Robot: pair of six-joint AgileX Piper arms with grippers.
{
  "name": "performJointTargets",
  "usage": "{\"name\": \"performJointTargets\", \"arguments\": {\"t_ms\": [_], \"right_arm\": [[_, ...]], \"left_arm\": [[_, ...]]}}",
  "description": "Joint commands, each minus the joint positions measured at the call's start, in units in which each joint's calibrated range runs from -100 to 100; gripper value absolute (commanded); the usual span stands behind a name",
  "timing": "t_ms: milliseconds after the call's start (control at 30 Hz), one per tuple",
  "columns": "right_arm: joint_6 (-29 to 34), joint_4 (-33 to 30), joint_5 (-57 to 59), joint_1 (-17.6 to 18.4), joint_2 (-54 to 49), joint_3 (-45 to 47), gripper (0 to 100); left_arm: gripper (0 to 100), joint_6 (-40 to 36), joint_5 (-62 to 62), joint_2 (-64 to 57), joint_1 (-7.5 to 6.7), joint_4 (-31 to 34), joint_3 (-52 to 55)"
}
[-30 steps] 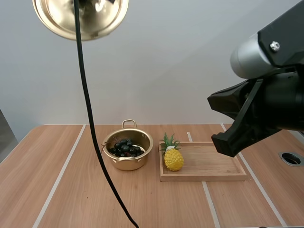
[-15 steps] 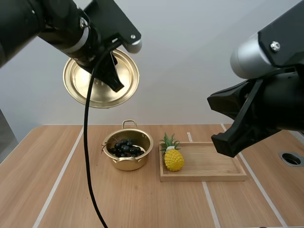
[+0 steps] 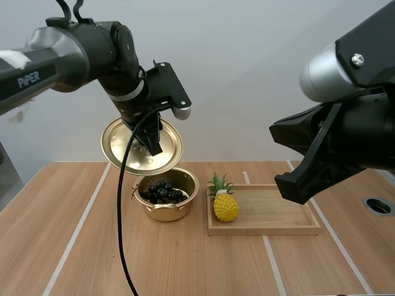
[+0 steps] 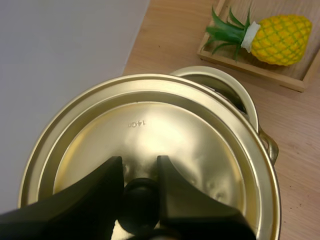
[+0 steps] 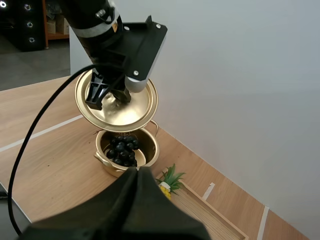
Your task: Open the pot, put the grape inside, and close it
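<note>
Left jaws are clamped on the black knob (image 4: 137, 192) of the round gold metal lid (image 3: 123, 145), so the lid hangs tilted under them, top side toward the wrist camera. The small gold metal pot (image 3: 165, 213) sits on the wooden counter (image 3: 80, 246) just below the left jaws and slightly off-centre from the lid. The bunch of dark grapes (image 3: 162, 191) is already inside, so I read this as the closing step. The knob grip makes sense because it leaves the lid rim free to seat. The lid needs levelling and centring before release, or the rim may catch the pot edge. Right jaws are shut empty, parked high and well clear of the pot. Below them, the yellow plastic pineapple (image 3: 225, 206) lies on the shallow wooden tray (image 3: 278, 213), not involved.
</note>
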Motion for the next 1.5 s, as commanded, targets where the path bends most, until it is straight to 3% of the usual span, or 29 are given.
{"name": "performJointTargets", "arguments": {"t_ms": [0, 467, 733, 800, 967, 1100, 1467], "right_arm": [[-0.17, 0.14, 0.0, -0.2, -0.6, 0.08, 0], [-0.17, -0.2, 0.0, -0.2, -0.6, 0.08, 0], [-0.17, -0.32, 0.0, -0.2, -0.6, 0.08, 0], [-0.17, -0.32, 0.0, -0.2, -0.6, 0.08, 0], [-0.17, -0.32, 0.0, -0.2, -0.6, 0.08, 0], [-0.17, -0.32, 0.0, -0.2, -0.6, 0.08, 0], [-0.17, -0.32, 0.0, -0.2, -0.6, 0.08, 0]], "left_arm": [[0, 1.6, 0.73, 2.93, -0.02, -1.35, -0.2], [0, 5.0, 10.96, 18.85, -0.02, -7.32, -12.82], [0, 6.95, 11.22, 24.5, -0.02, -9.86, -13.85], [0, 7.6, 11.22, 25.09, 0.26, -10.76, -13.85], [0, 10.88, 11.86, 26.11, 2.81, -17.4, -13.85], [0, 11.82, 12.29, 26.3, 4.26, -17.91, -13.85], [0, 12.14, 12.72, 26.66, 4.3, -18.3, -13.85]]}}
